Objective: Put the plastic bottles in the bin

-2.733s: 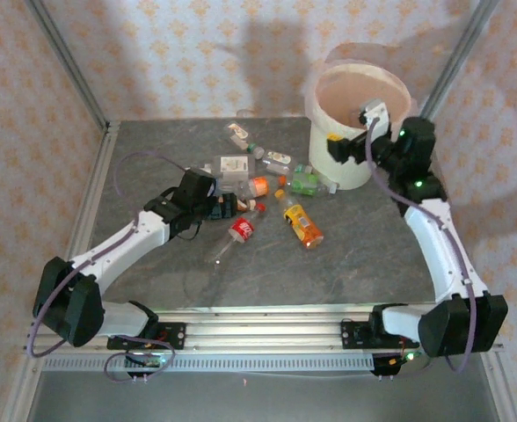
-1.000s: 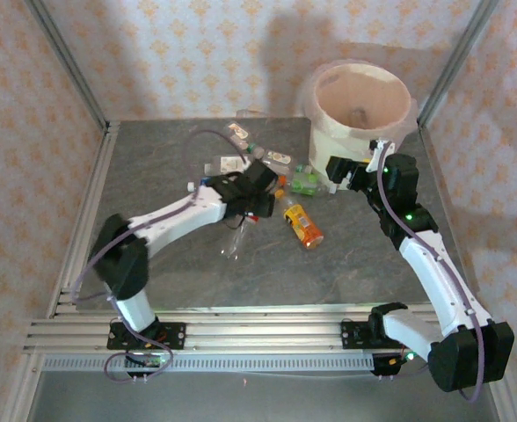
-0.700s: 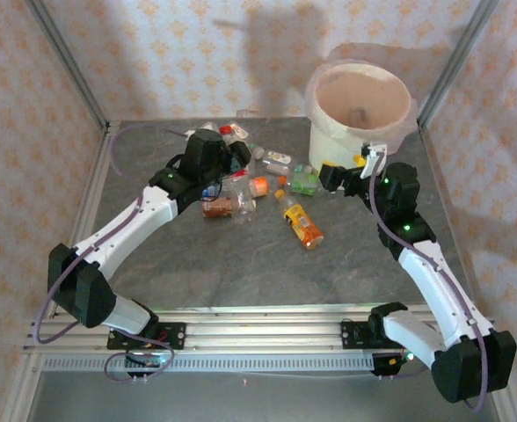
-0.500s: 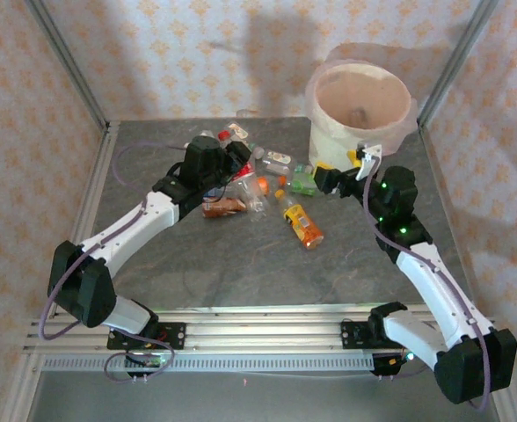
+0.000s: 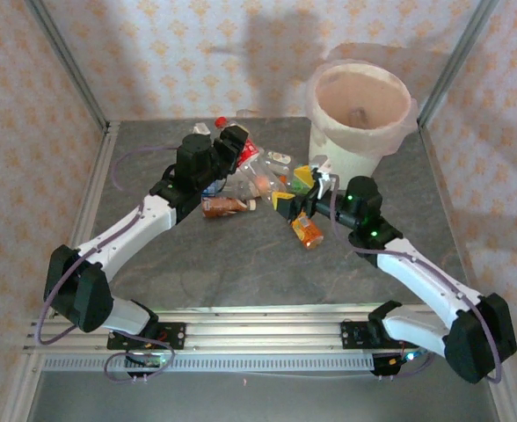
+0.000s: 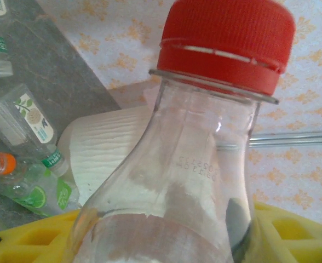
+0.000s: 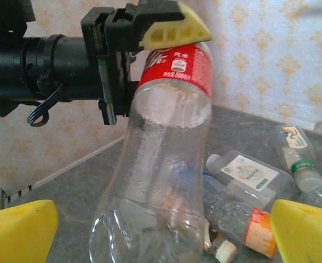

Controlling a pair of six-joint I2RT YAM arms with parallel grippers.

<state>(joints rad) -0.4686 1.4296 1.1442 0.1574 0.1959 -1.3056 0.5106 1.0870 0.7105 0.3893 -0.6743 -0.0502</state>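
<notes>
Far-right table (image 5: 241, 272) corner: bin (image 5: 361, 165), white, pink-lined.
Left gripper (image 5: 232, 148): clamped on red-capped clear bottle (image 7: 166, 137), held above the pile (image 7: 248, 175) near the far edge.
Label: red, white Chinese characters; small print unreadable.
Right gripper (image 5: 294, 188): jaws wide, high above orange-labelled bottle (image 5: 308, 231) mid-table.

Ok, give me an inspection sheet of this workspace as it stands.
Surface: grey stone-look table, with bottles lying at its far middle.
Job's things: bin upright at the far right, lined with a pale bag. The red-label bottle is held in the left tool. The brown bottle, orange-label bottle and others lie on the table.
Clutter: nothing seen.
Grippers: left tool shut on the red-label bottle. Right tool open, high above the lying bottles.
Cables: purple cable arcs over the table's left side.
Surroundings: patterned walls, metal frame posts.
</notes>
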